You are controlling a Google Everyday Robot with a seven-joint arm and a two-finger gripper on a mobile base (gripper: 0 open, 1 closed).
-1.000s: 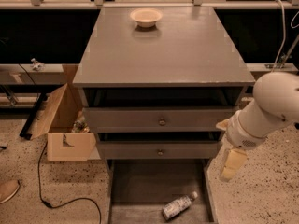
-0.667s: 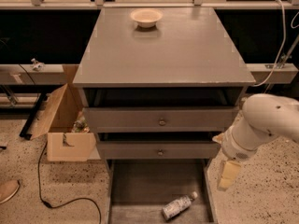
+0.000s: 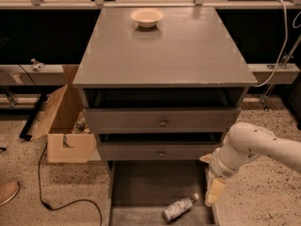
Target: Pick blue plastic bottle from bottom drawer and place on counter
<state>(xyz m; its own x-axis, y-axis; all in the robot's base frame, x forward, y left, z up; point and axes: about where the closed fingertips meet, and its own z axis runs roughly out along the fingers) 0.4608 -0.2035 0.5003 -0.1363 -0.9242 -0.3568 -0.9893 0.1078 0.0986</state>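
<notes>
The gripper (image 3: 214, 192) has dropped lower and swung in over the drawer's right edge since the earlier frames. It is wide open, and nothing shows in its hold. Just beside and slightly below it, the bottle (image 3: 179, 208) lies on its side in the open drawer (image 3: 150, 182), cap toward the gripper. This looks like the reach; next it must descend over the bottle and close. Well above is the counter (image 3: 160, 55), with a bowl (image 3: 146, 17) at its far edge. The drawer's front is cut off.
</notes>
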